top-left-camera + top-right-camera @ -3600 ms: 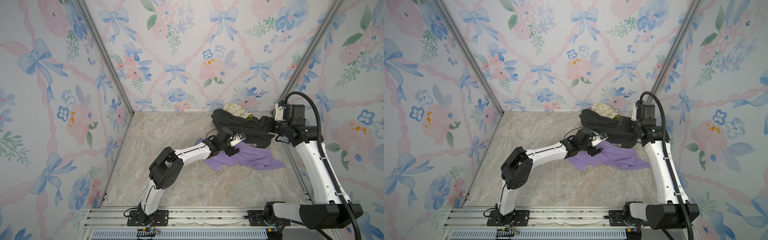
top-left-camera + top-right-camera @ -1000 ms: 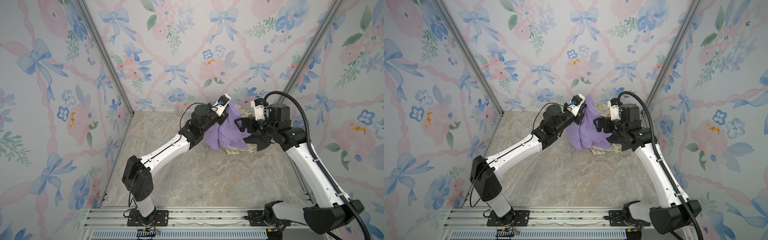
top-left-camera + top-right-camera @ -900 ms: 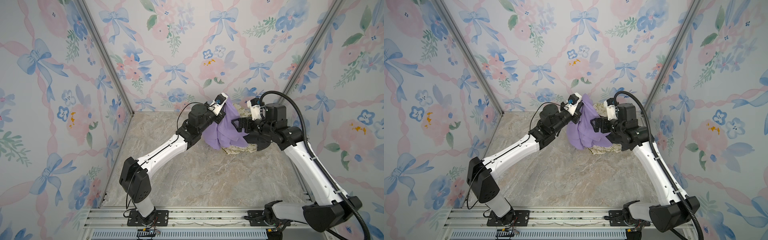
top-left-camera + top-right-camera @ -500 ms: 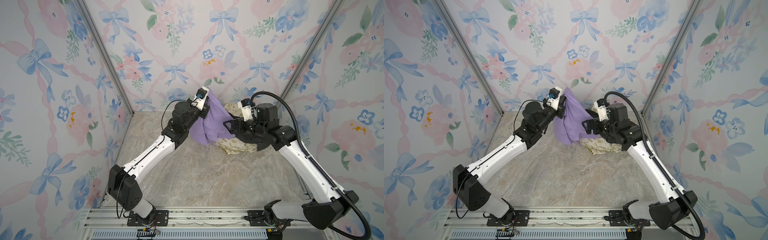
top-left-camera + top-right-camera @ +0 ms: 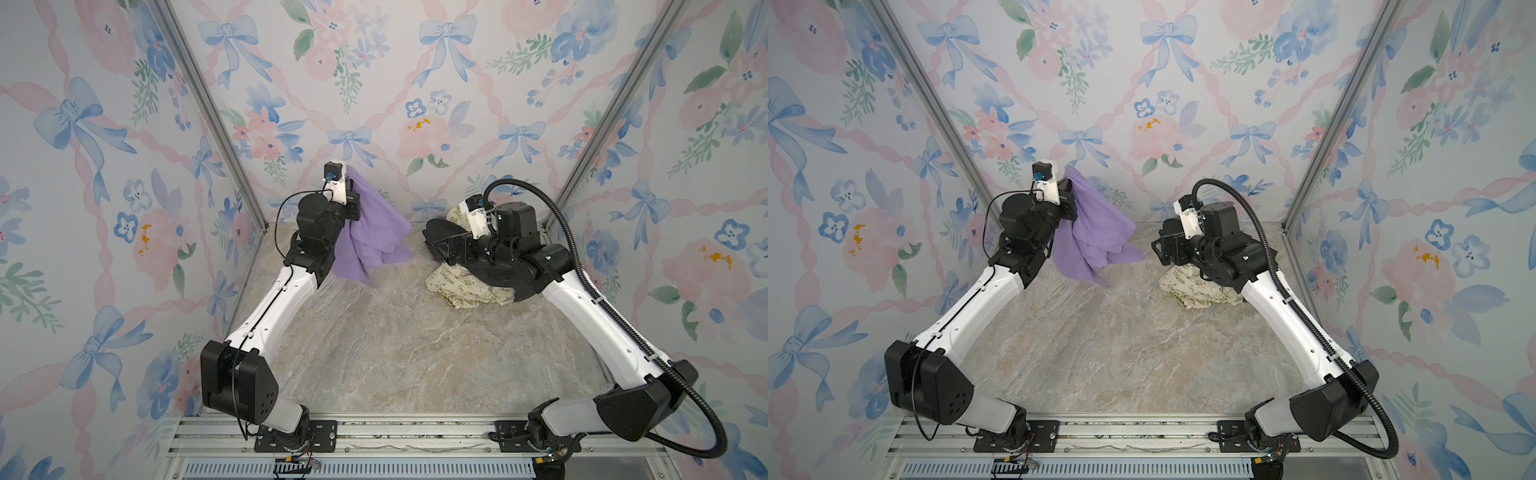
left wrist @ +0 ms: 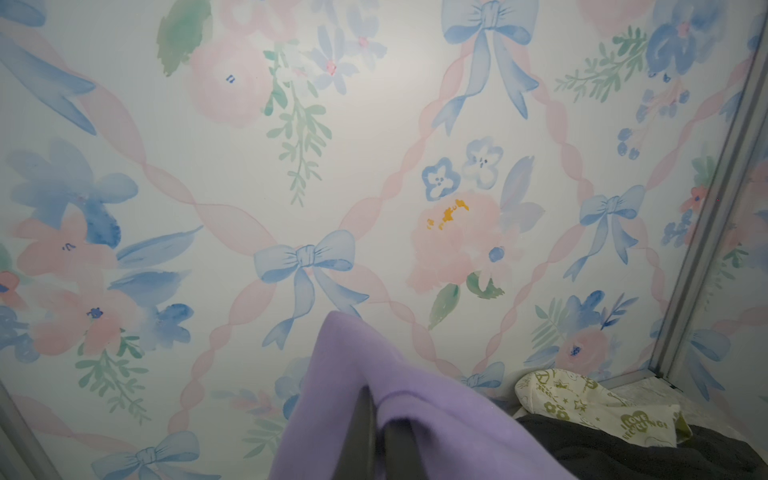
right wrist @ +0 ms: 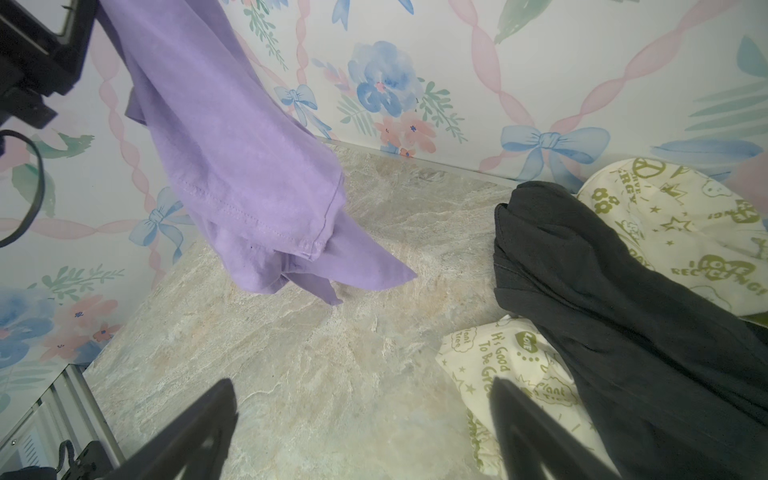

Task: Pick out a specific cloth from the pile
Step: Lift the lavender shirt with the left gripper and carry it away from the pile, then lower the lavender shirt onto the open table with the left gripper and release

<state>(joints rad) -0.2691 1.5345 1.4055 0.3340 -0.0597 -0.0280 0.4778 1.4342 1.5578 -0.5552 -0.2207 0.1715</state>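
1. Green print on the cream cloth (image 7: 515, 365) in the pile (image 5: 465, 286) reads "It's Good To Be Green", "Plant a Tree" and "Love"; a farther fold (image 7: 685, 216) shows "Love Recycling".
2. The purple cloth (image 5: 370, 232) hangs with its long axis vertical, lower tip pointing down to the marble floor (image 5: 395, 353), at far left, well apart from the pile at far right.
3. The left gripper (image 6: 376, 419) is clamped on the cloth's top edge, raised near the floral far wall (image 5: 415, 104).
4. The right gripper (image 7: 361, 419) stands wide, holding nothing, above the pile's left edge beside the black garment (image 7: 623, 324).
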